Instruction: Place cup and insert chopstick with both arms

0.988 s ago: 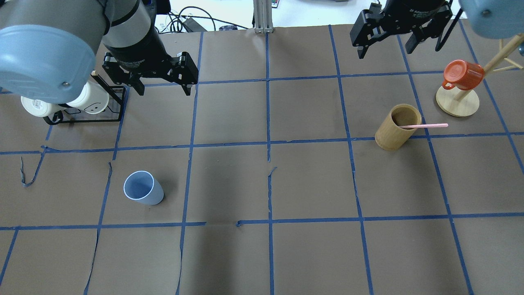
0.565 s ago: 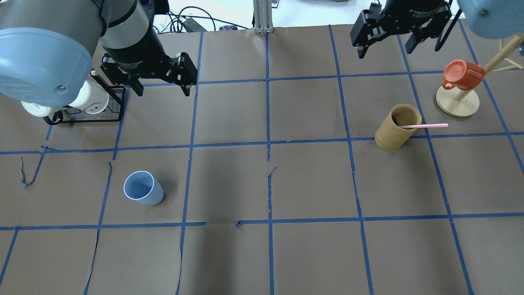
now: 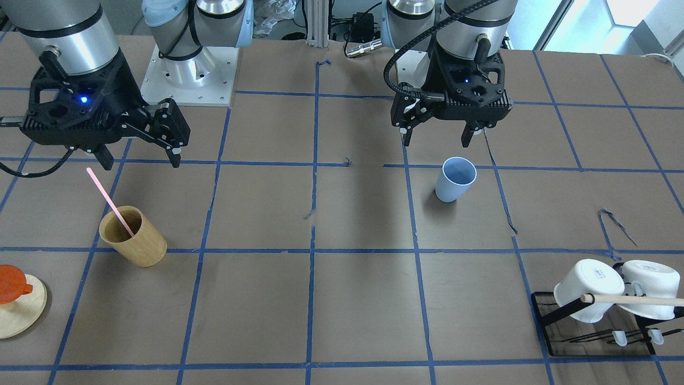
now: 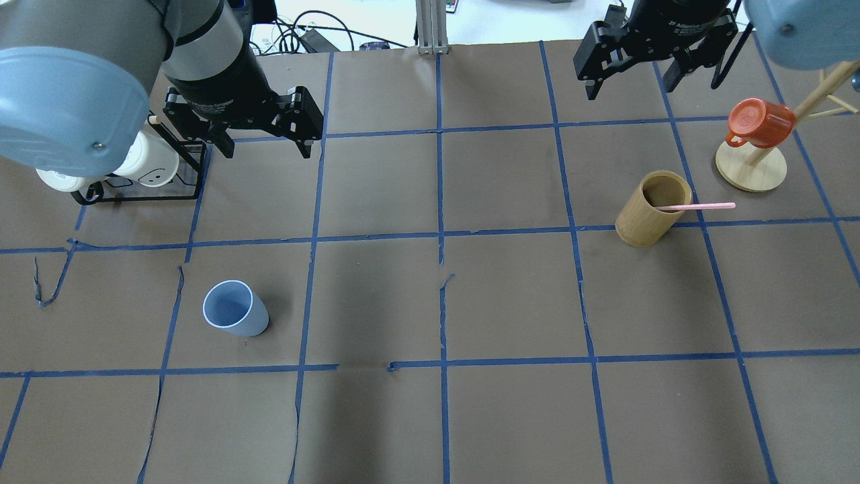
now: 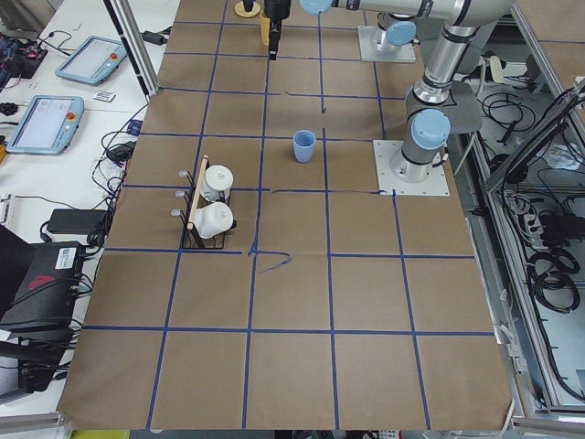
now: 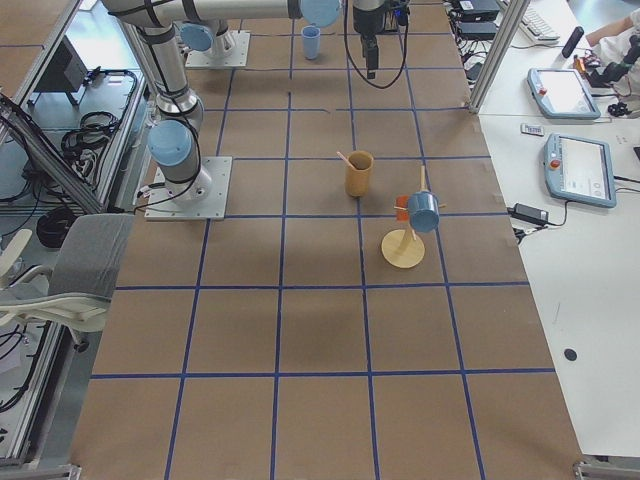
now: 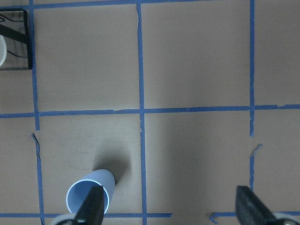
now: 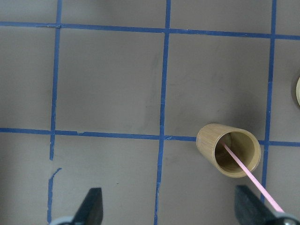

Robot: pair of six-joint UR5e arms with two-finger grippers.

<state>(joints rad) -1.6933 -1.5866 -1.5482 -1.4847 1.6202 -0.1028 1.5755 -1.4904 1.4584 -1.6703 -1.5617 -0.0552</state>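
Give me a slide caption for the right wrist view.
Open right gripper facing a wooden holder with pink chopstick leaning inside.

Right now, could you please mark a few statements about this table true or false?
The blue cup stands upright, mouth up. True.
The pink chopstick leans in the bamboo holder. True.
The left gripper is shut on the blue cup. False: the left gripper is open, clear of the cup.
The red mug sits inside the bamboo holder. False: the red mug hangs on the wooden mug tree.
The right gripper is open and empty. True.
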